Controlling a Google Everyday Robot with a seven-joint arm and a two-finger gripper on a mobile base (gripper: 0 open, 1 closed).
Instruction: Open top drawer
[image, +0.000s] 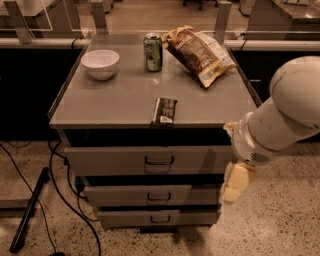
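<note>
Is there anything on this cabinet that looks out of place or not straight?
The dark snack bar lies at the very front edge of the cabinet top, seemingly overhanging it slightly, just above the top drawer. Nothing is spilled. The gripper hangs low at the right side, below the cabinet top.

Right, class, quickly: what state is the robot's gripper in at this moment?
Gripper: fully open. It hangs by the right end of the drawers, apart from the handle of the top drawer.
</note>
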